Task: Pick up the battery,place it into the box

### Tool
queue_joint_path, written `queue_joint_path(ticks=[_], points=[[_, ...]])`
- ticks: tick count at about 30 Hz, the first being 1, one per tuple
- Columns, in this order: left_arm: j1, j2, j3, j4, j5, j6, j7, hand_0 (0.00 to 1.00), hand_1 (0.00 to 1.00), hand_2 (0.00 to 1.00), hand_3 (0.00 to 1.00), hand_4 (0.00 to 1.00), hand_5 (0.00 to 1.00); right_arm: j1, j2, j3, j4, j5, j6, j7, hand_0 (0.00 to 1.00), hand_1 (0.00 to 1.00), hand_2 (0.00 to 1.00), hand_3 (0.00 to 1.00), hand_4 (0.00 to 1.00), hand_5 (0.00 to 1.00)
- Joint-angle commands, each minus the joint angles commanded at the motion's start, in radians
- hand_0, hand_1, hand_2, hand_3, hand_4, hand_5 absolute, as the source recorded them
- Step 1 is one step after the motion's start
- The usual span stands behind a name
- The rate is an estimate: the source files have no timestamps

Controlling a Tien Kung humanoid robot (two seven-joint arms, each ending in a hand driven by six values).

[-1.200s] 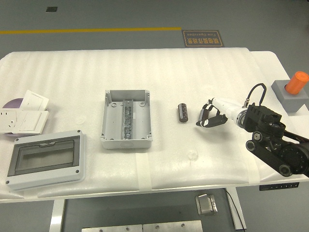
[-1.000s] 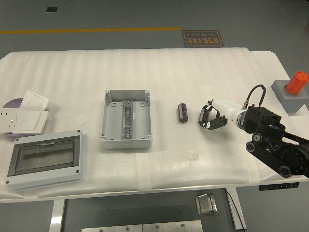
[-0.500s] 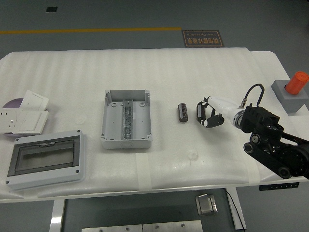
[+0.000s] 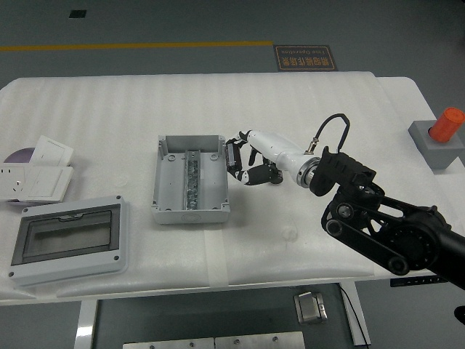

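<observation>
The battery is a small dark cylinder on the white table, right of the box. Only its near end shows below my right wrist. The box is an open grey enclosure with a metal rail inside, at the table's middle left. My right hand reaches in from the lower right, passes over the battery and ends close to the box's right wall. I cannot tell whether the hand touches or holds the battery. My left arm is out of view.
A grey enclosure with a clear lid lies at the front left. White switch plates lie at the left edge. A grey block with an orange knob stands at the far right.
My right hand has moved well to the left, from just right of the battery to over it and up to the box's right wall. The battery is now mostly hidden.
</observation>
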Motion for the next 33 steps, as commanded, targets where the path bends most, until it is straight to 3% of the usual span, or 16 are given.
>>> queue_joint_path(ticks=[1,7,8,12,13,18,19,29,33], points=[[0.0,0.0,0.001,0.0,-0.001,0.0,0.0,0.66,0.687,0.664,0.684,0.808,0.415,0.002,0.008,-0.007,-0.003,-0.005,-0.003,-0.001,0.241,0.434,0.641,0.713,0.476,0.231],[0.002,0.001,0.008,0.001,-0.005,-0.001,0.001,0.66,0.687,0.664,0.684,0.808,0.415,0.011,0.065,-0.046,-0.033,-0.057,-0.014,-0.017,0.241,0.434,0.641,0.713,0.476,0.231],[0.002,0.0,0.008,0.001,-0.005,-0.001,0.001,0.659,0.686,0.663,0.684,0.809,0.416,0.011,0.071,-0.048,-0.036,-0.064,-0.016,-0.02,0.238,0.442,0.755,0.774,0.648,0.32],[0.002,0.001,0.008,0.001,-0.006,-0.001,0.001,0.659,0.686,0.663,0.684,0.809,0.416,0.01,0.086,-0.053,-0.043,-0.08,-0.021,-0.025,0.238,0.442,0.755,0.774,0.648,0.32],[0.001,0.001,0.008,0.001,-0.006,-0.001,0.001,0.659,0.686,0.661,0.684,0.809,0.417,0.011,0.087,-0.053,-0.045,-0.083,-0.02,-0.027,0.228,0.456,0.806,0.844,0.868,0.523],[-0.002,0.003,0.007,0.001,-0.005,-0.002,0.0,0.659,0.686,0.661,0.684,0.809,0.417,0.015,0.088,-0.055,-0.052,-0.089,-0.017,-0.033,0.228,0.456,0.806,0.844,0.868,0.523],[-0.003,0.003,0.006,0.001,-0.004,-0.002,0.0,0.659,0.686,0.657,0.681,0.809,0.417,0.016,0.088,-0.055,-0.053,-0.09,-0.016,-0.034,0.225,0.46,0.814,0.863,0.954,0.624],[-0.008,0.003,0.006,0.001,-0.001,-0.004,0.001,0.659,0.686,0.651,0.681,0.81,0.418,0.017,0.084,-0.057,-0.059,-0.086,-0.004,-0.039,0.224,0.458,0.816,0.869,0.979,0.643],[-0.009,0.002,0.003,0.001,0.0,-0.005,0.001,0.66,0.686,0.637,0.651,0.805,0.414,0.02,0.044,-0.022,-0.06,-0.08,-0.003,-0.037,0.228,0.455,0.81,0.867,0.998,0.659]])
